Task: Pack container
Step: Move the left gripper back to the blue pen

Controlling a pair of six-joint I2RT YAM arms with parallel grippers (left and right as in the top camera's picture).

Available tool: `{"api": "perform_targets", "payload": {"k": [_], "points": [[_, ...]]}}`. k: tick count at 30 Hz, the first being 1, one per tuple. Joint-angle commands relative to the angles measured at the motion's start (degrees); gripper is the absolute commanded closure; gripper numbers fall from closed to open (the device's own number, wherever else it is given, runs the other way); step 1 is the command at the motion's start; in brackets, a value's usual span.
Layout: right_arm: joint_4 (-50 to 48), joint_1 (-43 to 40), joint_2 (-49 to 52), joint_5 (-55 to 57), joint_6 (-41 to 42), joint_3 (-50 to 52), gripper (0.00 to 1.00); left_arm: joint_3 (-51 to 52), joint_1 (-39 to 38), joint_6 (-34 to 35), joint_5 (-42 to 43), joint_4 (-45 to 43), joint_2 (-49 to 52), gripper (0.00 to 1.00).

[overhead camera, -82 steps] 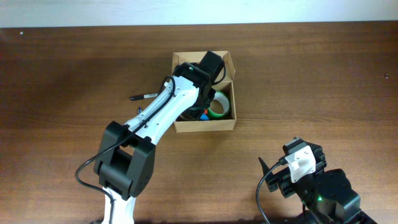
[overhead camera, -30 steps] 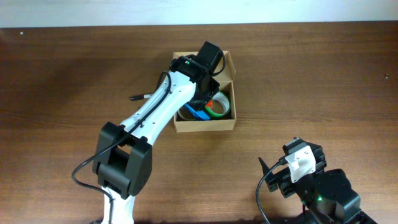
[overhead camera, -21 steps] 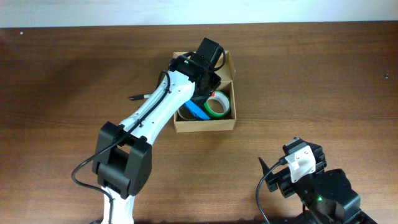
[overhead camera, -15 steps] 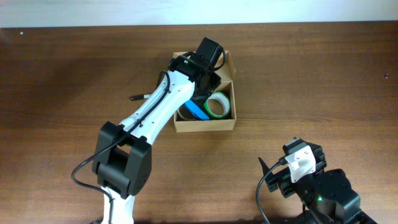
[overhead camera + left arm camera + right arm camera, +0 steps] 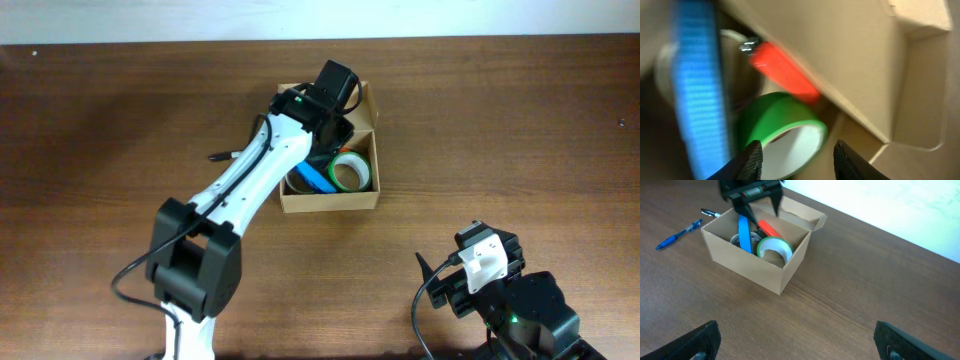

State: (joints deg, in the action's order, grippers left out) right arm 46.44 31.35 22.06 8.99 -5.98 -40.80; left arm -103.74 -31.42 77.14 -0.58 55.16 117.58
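The container [image 5: 330,202], a tan cardboard box, sits on the dark wooden table [image 5: 500,120] a little past its middle, and its flap lid [image 5: 801,211] stands open along the far side. The white left arm [image 5: 250,180] reaches across the table to it, and the left pincer [image 5: 797,155] hangs just above the box's opening, released and grasping nothing. In the left wrist view its two dark fingers [image 5: 752,160] stand apart at the bottom edge, with the box's contents showing between them. Inside lies a green tape roll [image 5: 785,130], tilted against the inner cardboard wall near the right-hand corner. Beside it a flat blue packet [image 5: 743,232] stands on edge, leaning across the middle of the box. A red stick [image 5: 785,70] with a small metallic end rests slantwise against the wall behind the green roll. A pale roll [image 5: 296,184] lies under the blue packet toward the front left corner, mostly hidden. On the table to the left of the box, a black marker [image 5: 710,213] lies near the far left corner. A blue pen [image 5: 677,235] lies a little farther out and apart from the box. The right pincer [image 5: 796,340] is parked well apart from the box at the near right of the table. It too is released, with its fingertips wide at the lower corners of its own camera view and only bare table between them.
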Motion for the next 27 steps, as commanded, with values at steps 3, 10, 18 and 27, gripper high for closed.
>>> {"api": "perform_targets", "payload": {"k": [3,10,18,27], "points": [[-0.15,-0.31,-0.44,0.31,0.5,0.37,0.01,-1.16,2.16,-0.96,-6.47,11.04,-11.85,0.54],[-0.15,-0.31,-0.44,0.31,0.5,0.37,0.01,-1.14,6.45,-0.94,-17.05,25.66,-21.29,0.07],[-0.15,-0.31,-0.44,0.31,0.5,0.37,0.01,1.14,14.53,-0.15,-22.34,32.68,-23.74,0.0],[-0.15,-0.31,-0.44,0.31,0.5,0.37,0.01,12.79,23.65,-26.73,-11.37,22.01,-20.33,0.0]]}}
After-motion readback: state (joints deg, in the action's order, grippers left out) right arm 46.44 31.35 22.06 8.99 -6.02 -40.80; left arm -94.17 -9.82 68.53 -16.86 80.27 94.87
